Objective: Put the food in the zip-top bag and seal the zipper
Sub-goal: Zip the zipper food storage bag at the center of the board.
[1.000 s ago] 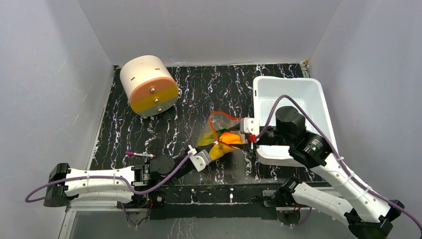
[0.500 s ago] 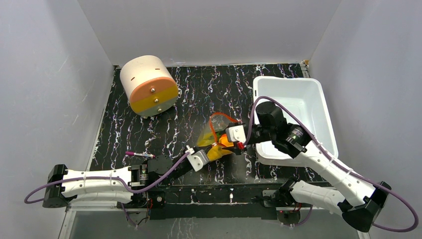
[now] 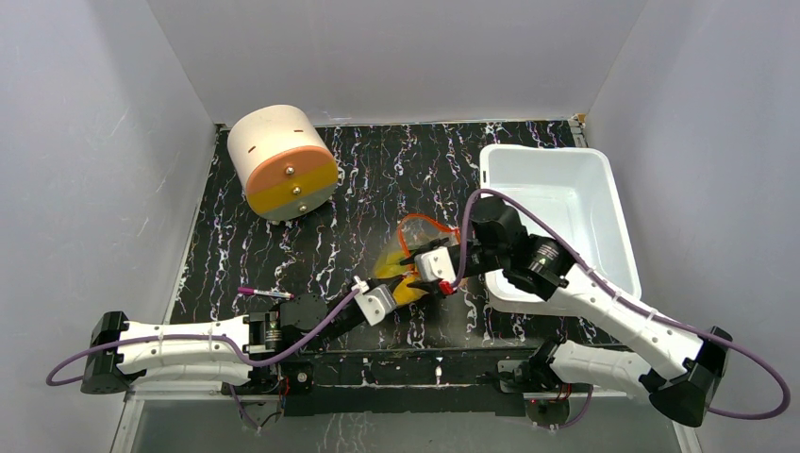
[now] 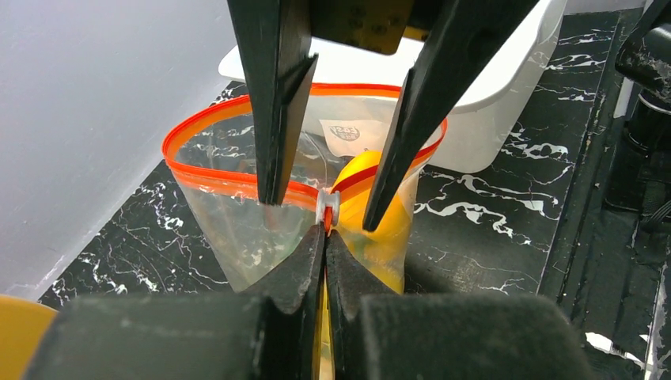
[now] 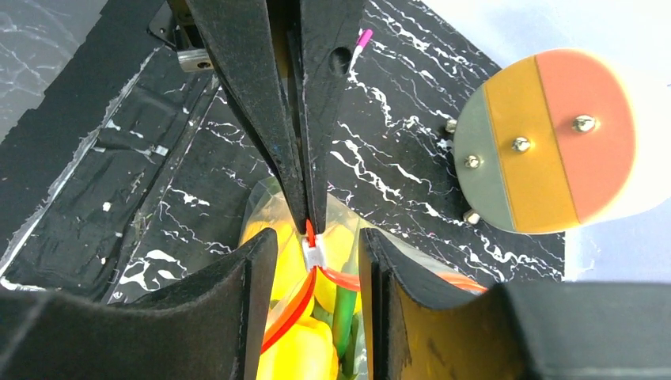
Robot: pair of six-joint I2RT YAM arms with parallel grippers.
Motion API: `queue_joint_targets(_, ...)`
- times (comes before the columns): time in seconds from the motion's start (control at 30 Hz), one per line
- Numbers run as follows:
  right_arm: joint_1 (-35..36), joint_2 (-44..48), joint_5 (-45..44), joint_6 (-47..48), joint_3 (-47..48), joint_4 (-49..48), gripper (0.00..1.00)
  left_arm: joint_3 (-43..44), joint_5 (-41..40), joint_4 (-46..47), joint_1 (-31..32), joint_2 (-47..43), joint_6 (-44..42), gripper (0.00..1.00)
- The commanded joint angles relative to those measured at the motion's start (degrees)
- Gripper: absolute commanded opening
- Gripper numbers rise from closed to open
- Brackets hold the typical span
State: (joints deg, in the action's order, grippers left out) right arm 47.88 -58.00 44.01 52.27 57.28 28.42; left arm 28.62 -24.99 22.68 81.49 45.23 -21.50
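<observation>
The zip-top bag (image 3: pixel 412 247) sat near the middle of the tabletop (image 3: pixel 377 170), clear and crinkly, its mouth gaping in a wide loop. The zipper (image 4: pixel 212 176), a thin red-orange strip, ran round that mouth. Its two sides met at a small white slider (image 4: pixel 327 207) at the end nearest the arms. The left end effector (image 4: pixel 325 233) pinched the strip just below the slider, jaws closed. Inside the bag lay the food: a yellow pepper (image 4: pixel 358 176) against the clear wall. The right wrist view showed more yellow pieces (image 5: pixel 299 354) with a green pod (image 5: pixel 343 313) between them.
</observation>
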Motion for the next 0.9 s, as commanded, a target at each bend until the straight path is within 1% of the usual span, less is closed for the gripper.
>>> queue_joint_targets(0.0, 1.3, -1.5, -1.1, 1.3, 0.9, -2.1, 0.38, 0.8, 0.5, 3.3, -0.3, -1.2, 0.1, 0.0)
queue_joint_targets(0.17, 1.3, -1.8, -6.6, 2.1, -1.3, -2.2, 0.21, 0.5, 0.6, 3.0, -0.3, -1.5, 0.8, 0.0)
queue_joint_targets(0.23, 1.3, -0.8, -9.1, 1.8, -2.0, -2.7, 0.19, 0.2, 0.6, 1.9, -0.3, -2.5, 1.6, 0.0)
queue_joint_targets(0.33, 1.3, 0.8, -14.4, 0.1, -3.2, -4.8, 0.09, -1.9, -3.3, 3.7, -0.4, -4.9, 3.0, 0.0)
queue_joint_targets(0.4, 1.3, 1.6, -16.9, 0.1, -4.1, -5.3, 0.02, -2.4, -3.8, 2.8, -0.5, -6.3, 3.2, 0.0)
queue_joint_targets(0.43, 1.3, 1.7, -17.2, 0.0, -4.0, -5.2, 0.0, -2.2, -3.9, 1.8, -0.5, -6.6, 3.5, 0.0)
queue_joint_targets(0.57, 1.3, 1.4, -16.5, -1.1, -3.4, -4.6, 0.0, -1.8, -4.0, -0.7, -0.6, -6.9, 4.6, 0.0)
queue_joint_targets(0.7, 1.3, 0.8, -14.1, -2.7, -2.5, -4.7, 0.0, -1.2, 0.1, -2.1, -0.6, -6.4, 3.9, 0.0)
queue_joint_targets(0.73, 1.3, 0.8, -13.3, -3.3, -2.3, -5.0, 0.0, -0.6, 0.4, -2.8, -0.6, -5.7, 4.0, 0.04)
queue_joint_targets(0.77, 1.3, 0.8, -12.7, -3.8, -1.9, -5.5, 0.0, 0.1, 0.5, -3.7, -0.6, -4.8, 4.0, 0.1)
queue_joint_targets(0.87, 1.3, 1.0, -11.7, -4.4, -1.5, -6.6, 0.0, 2.0, 1.4, -5.4, -0.6, -2.5, 4.4, 0.22)
